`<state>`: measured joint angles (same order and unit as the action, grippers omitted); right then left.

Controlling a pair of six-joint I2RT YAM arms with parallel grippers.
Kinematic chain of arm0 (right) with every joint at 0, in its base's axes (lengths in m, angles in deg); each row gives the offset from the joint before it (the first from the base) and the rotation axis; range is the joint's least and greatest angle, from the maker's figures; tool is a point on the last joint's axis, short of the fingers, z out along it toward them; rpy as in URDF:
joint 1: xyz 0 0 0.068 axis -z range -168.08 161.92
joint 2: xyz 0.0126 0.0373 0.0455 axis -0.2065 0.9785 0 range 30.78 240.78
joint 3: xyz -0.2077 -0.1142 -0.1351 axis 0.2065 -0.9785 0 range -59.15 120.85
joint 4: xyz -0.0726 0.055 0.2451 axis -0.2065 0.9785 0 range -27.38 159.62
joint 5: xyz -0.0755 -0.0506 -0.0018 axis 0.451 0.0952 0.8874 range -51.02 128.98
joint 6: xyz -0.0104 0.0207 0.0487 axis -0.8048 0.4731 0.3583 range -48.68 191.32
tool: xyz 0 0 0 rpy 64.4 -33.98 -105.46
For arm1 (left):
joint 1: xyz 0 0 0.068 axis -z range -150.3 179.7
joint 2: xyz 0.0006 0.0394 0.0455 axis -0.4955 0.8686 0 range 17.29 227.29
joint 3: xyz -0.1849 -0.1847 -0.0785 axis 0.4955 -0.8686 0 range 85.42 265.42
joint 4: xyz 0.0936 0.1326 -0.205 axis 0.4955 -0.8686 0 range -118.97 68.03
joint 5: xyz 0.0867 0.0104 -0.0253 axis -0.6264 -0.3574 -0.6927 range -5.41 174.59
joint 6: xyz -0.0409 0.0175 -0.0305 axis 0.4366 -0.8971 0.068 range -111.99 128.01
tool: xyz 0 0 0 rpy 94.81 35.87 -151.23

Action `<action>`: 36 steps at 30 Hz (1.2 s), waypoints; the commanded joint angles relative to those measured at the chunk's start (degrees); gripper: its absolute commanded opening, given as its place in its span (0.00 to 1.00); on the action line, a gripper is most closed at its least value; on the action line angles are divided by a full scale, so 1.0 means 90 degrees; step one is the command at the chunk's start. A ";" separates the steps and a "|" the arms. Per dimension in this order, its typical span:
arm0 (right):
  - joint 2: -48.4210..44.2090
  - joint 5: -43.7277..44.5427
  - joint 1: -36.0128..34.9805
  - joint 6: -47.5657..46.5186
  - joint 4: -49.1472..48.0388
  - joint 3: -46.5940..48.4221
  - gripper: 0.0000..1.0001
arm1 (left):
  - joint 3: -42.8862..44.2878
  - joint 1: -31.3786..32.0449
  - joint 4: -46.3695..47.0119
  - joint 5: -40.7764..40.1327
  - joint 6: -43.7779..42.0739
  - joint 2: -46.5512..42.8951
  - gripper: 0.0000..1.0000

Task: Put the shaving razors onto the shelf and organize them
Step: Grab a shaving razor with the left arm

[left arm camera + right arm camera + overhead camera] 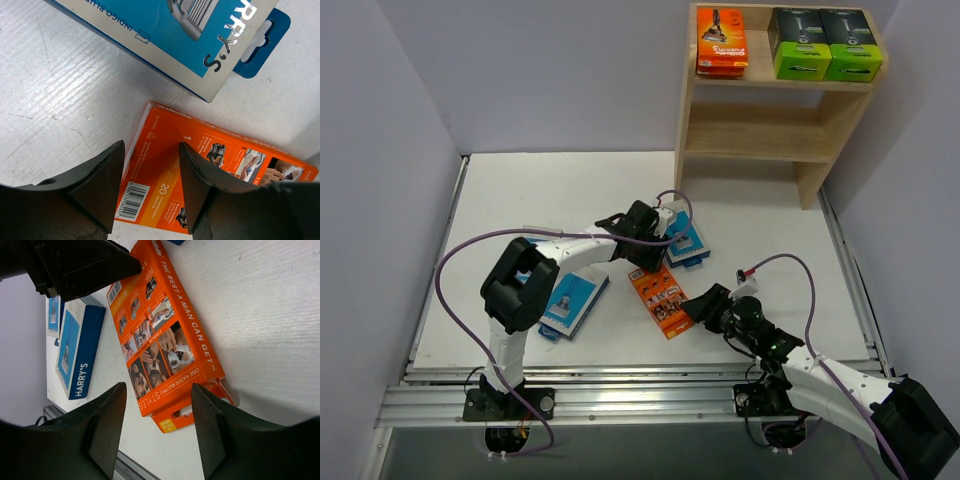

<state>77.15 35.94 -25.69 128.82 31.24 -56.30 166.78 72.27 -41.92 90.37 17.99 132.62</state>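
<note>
The shelf (820, 130) stands at the far right corner of the desk (550, 190). Its top tier carries the stacked orange packs (722, 42) on the left and two black boxes (825, 45) with lime-green ends side by side on the right; the lower tier is bare wood. One orange pack (660, 298) lies flat on the desk, printed back up, between the two arms. The left gripper (642, 258) hangs over its far end, by the barcode, with the jaws apart and nothing held. The right gripper (698, 308) sits at the pack's near end, by the hang tab, also parted and gripping nothing. A light-blue pack (685, 240) lies just beyond the left gripper, and a second light-blue pack (572, 303) rests under the left arm's elbow.
</note>
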 commanded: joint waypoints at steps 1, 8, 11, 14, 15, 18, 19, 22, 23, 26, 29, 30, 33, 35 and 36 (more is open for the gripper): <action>-0.0006 0.0075 -0.0060 0.0037 0.0087 -0.0571 0.51 | 0.0042 0.0046 -0.0216 -0.0183 -0.0152 0.0242 0.56; -0.0191 0.0836 -0.0079 0.0311 0.0429 -0.0600 0.59 | -0.0036 0.0153 -0.0089 -0.0027 -0.0444 0.0203 0.56; -0.0386 0.0983 -0.0089 0.0282 0.0624 -0.0590 0.60 | -0.0056 0.0270 -0.0079 -0.0124 -0.0649 0.0242 0.55; -0.0416 0.0984 -0.0099 0.0262 0.0684 -0.0590 0.60 | -0.0046 0.0339 -0.0089 -0.0183 -0.0796 0.0291 0.53; -0.0319 0.0925 -0.0109 0.0243 0.0596 -0.0590 0.60 | -0.0046 0.0377 -0.0079 -0.0183 -0.0815 0.0291 0.53; 0.0109 0.0886 -0.0128 0.0243 0.0342 -0.0600 0.60 | -0.0036 0.0397 -0.0079 -0.0222 -0.0835 0.0301 0.53; 0.0247 0.0837 -0.0138 0.0233 0.0255 -0.0600 0.59 | -0.0027 0.0397 -0.0069 -0.0232 -0.0835 0.0301 0.53; 0.0920 0.0866 -0.0206 0.0184 0.0030 -0.0444 0.59 | -0.0027 0.0397 -0.0040 -0.0291 -0.0855 0.0291 0.53; 0.1086 0.0895 -0.0235 0.0174 -0.0039 -0.0405 0.59 | -0.0017 0.0397 -0.0049 -0.0310 -0.0884 0.0301 0.53; 0.1702 0.1022 -0.0353 0.0155 -0.0194 -0.0288 0.60 | -0.0007 0.0397 -0.0079 -0.0349 -0.0913 0.0301 0.53; 0.2132 0.0877 -0.0402 0.0155 -0.0642 -0.0190 0.58 | 0.0012 0.0407 -0.0108 -0.0476 -0.0913 0.0311 0.53; 0.2288 0.0828 -0.0402 0.0155 -0.0761 -0.0209 0.56 | 0.0032 0.0407 -0.0147 -0.0505 -0.0913 0.0311 0.52; 0.2474 0.0613 -0.0480 0.0203 -0.1025 -0.0219 0.54 | 0.0061 0.0407 -0.0186 -0.0584 -0.0894 0.0359 0.52; 0.2465 0.0544 -0.0567 0.0252 -0.1123 -0.0210 0.53 | 0.0120 0.0388 -0.0225 -0.0808 -0.0855 0.0418 0.52; 0.2417 0.0505 -0.0597 0.0262 -0.1123 -0.0210 0.52 | 0.0139 0.0378 -0.0274 -0.0857 -0.0845 0.0438 0.52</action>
<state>97.56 43.17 -29.54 131.33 15.88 -55.08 167.33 75.13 -40.83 85.87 10.88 132.81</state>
